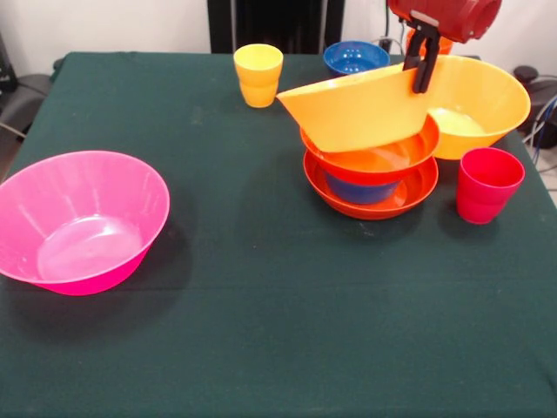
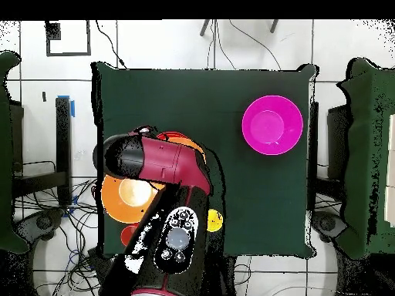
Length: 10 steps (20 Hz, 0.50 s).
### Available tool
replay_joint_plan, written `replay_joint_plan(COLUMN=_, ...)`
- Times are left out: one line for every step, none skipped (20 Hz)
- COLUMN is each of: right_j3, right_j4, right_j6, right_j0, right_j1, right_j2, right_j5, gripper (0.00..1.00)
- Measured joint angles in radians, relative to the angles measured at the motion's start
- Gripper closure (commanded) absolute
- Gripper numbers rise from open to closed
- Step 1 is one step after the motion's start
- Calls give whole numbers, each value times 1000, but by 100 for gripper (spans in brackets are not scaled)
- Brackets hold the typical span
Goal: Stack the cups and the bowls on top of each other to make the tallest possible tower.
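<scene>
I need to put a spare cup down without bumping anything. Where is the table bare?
Bare green cloth runs along the near edge and between the large translucent pink plastic bowl and the stack of red-orange bowls. It is crowded around that stack: red-pink tumbler, yellow tumbler, tilted orange-yellow bowl.

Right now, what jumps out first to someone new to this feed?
The gripper pinches the rim of a large orange-yellow bowl, held tilted over a small tower of two red-orange bowls with a blue bowl between them, right of centre in the front view. A big pink bowl sits alone at the near left. A red-pink cup stands right of the tower.
</scene>
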Motion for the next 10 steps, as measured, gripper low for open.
replay_joint_plan(right_j3=-4, right_j4=0, right_j6=0, right_j0=3, right_j1=2, right_j2=-4, right_j5=0, gripper=100)
replay_joint_plan(right_j3=-7, right_j4=0, right_j6=0, right_j0=5, right_j1=4, right_j2=-8, right_j5=0, gripper=100)
replay_joint_plan(right_j3=-9, right_j4=0, right_j6=0, right_j0=7, right_j1=5, right_j2=-10, right_j5=0, gripper=100)
replay_joint_plan(right_j3=-11, right_j4=0, right_j6=0, right_j0=8, right_j1=7, right_j2=-13, right_j5=0, gripper=100)
replay_joint_plan(right_j3=-14, right_j4=0, right_j6=0, right_j0=10, right_j1=9, right_j2=-16, right_j5=0, gripper=100)
replay_joint_plan(right_j3=-16, right_j4=0, right_j6=0, right_j0=11, right_j1=12, right_j2=-20, right_j5=0, gripper=100)
replay_joint_plan(right_j3=-17, right_j4=0, right_j6=0, right_j0=13, right_j1=14, right_j2=-22, right_j5=0, gripper=100)
replay_joint_plan(right_j3=-18, right_j4=0, right_j6=0, right_j0=14, right_j1=16, right_j2=-24, right_j5=0, gripper=100)
replay_joint_plan(right_j3=-21, right_j4=0, right_j6=0, right_j0=17, right_j1=19, right_j2=-27, right_j5=0, gripper=100)
replay_joint_plan(right_j3=-23, right_j4=0, right_j6=0, right_j0=18, right_j1=20, right_j2=-28, right_j5=0, gripper=100)
